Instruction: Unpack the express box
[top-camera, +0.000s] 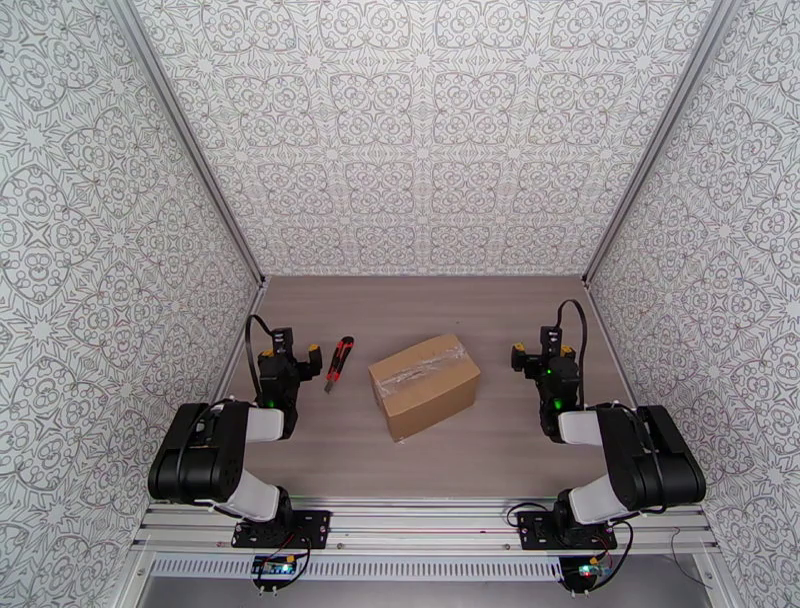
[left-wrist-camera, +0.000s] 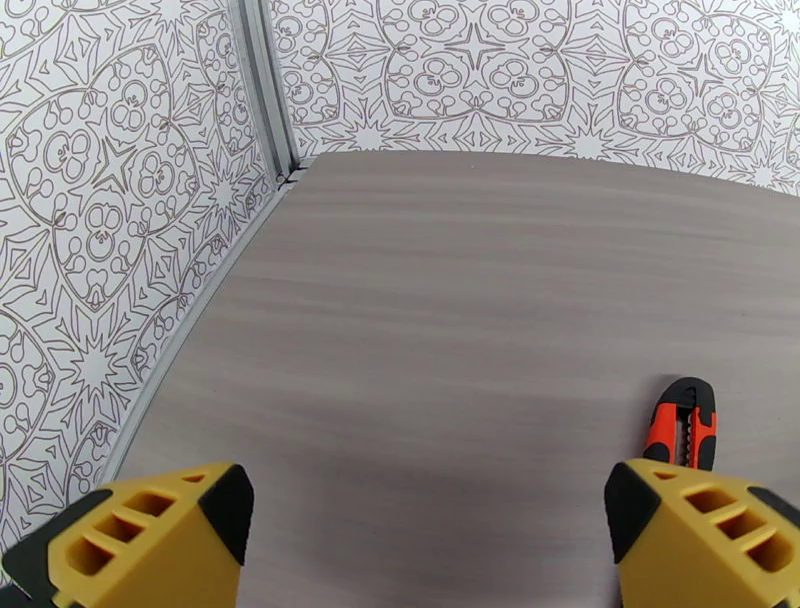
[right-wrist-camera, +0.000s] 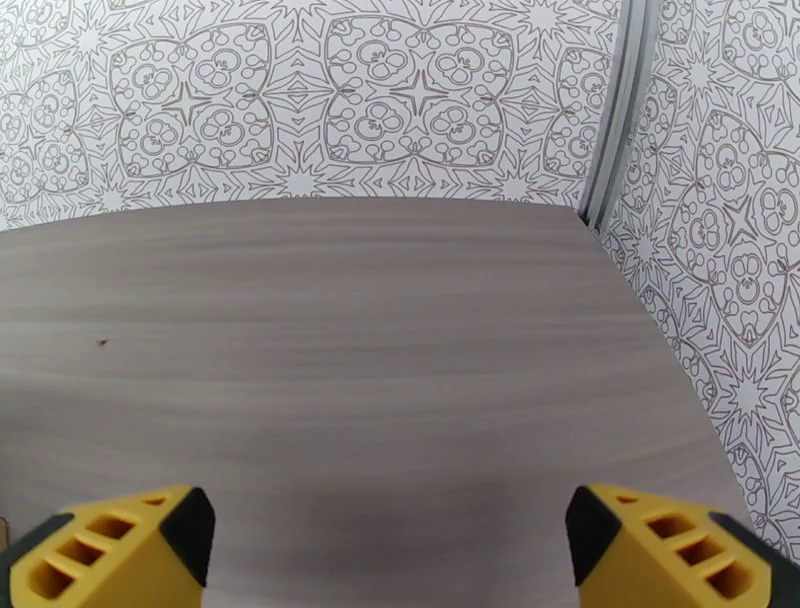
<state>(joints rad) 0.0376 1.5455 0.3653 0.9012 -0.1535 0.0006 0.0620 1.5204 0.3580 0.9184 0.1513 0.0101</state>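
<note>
The express box (top-camera: 424, 385), a brown cardboard carton with clear tape along its top seam, lies shut in the middle of the table (top-camera: 480, 310). My left gripper (top-camera: 290, 353) stands open to the left of it, with nothing between its yellow fingers (left-wrist-camera: 150, 535). On the other side, my right gripper (top-camera: 542, 352) is open too and holds nothing; its fingertips (right-wrist-camera: 660, 540) frame bare table in the right wrist view. Both grippers are well apart from the box.
A red-and-black utility knife (top-camera: 339, 361) lies between the left gripper and the box; its tip (left-wrist-camera: 685, 428) shows beside the left gripper's right finger. Patterned walls (top-camera: 420, 140) enclose the table on three sides.
</note>
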